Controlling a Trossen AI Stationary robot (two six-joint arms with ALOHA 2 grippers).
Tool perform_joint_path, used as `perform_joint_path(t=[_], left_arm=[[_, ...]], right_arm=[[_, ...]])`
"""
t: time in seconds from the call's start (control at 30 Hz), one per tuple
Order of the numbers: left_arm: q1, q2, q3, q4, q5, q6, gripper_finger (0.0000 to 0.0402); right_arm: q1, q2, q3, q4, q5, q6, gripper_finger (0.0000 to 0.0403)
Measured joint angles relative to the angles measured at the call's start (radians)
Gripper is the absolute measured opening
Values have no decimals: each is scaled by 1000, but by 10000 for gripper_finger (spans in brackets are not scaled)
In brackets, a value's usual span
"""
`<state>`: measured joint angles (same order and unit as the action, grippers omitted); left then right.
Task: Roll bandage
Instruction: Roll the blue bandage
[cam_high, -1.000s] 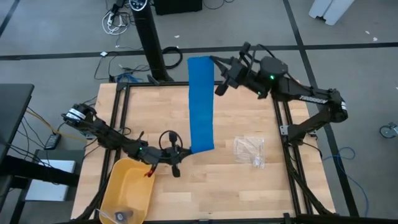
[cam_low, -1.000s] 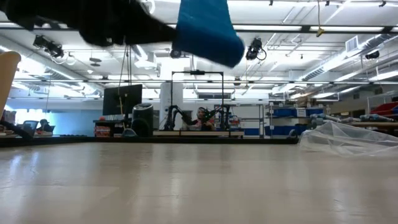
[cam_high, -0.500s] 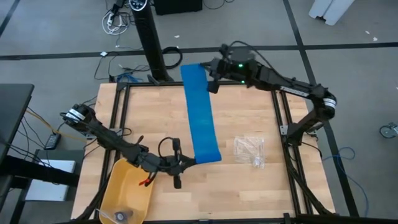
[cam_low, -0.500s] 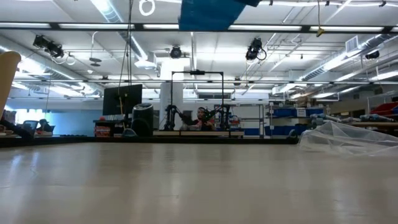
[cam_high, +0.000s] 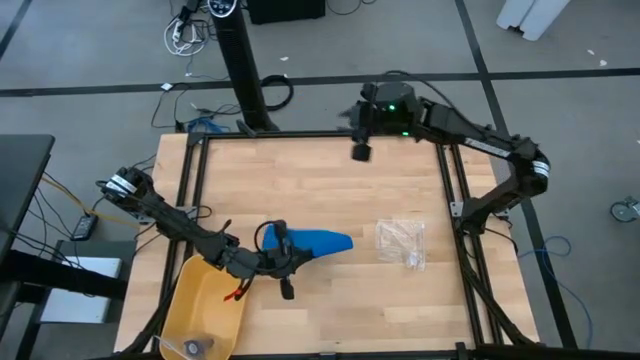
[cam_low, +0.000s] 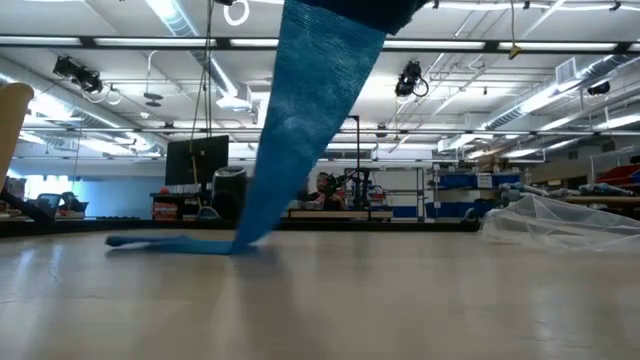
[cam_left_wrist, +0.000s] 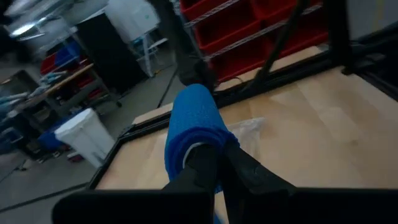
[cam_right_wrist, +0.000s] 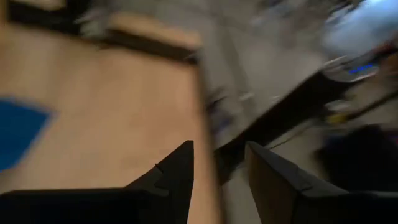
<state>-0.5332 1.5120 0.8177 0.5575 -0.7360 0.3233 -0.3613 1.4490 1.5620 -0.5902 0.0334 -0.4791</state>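
- High view: my left pincer (cam_high: 283, 248) is clamped on the bright blue fabric bandage (cam_high: 322, 242), well above the wooden surface (cam_high: 300, 185).
- My right pincer (cam_high: 360, 151) hangs parted and empty at the far edge.

Bright blue fabric bandage (cam_high: 322, 242) lay mid-counter (cam_high: 380, 190), clear crinkled plastic bag (cam_high: 402, 243) to its right, yellow plastic bin (cam_high: 204, 300) front-left.

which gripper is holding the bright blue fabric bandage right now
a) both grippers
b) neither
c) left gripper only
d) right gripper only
c) The left gripper is shut on one end of the bright blue fabric bandage, while the right gripper stands open and empty at the table's far edge.
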Motion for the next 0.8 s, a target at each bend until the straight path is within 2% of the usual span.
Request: perform_joint_path(t=[0.1,0.17,0.23,0.4,0.57,0.7,0.8], left_arm=[[-4,-10,0,-10,-55,0,14],[-4,-25,0,-11,-57,13,13],[-6,-43,0,-10,-57,24,13],[-5,-115,10,-13,-58,45,13],[-5,-175,78,-133,-5,70,13],[1,-181,177,-271,2,69,13],[2,-180,264,-376,1,68,13]], right_arm=[[-15,-58,-47,-123,-150,50,134],[-24,-115,-143,-112,-244,76,129],[-26,-177,-274,-30,-292,93,127],[-17,-307,-663,420,-382,222,130],[51,-310,-981,914,-420,382,131],[115,-233,-1116,1266,-451,482,125],[158,-169,-1139,1389,-451,533,130]])
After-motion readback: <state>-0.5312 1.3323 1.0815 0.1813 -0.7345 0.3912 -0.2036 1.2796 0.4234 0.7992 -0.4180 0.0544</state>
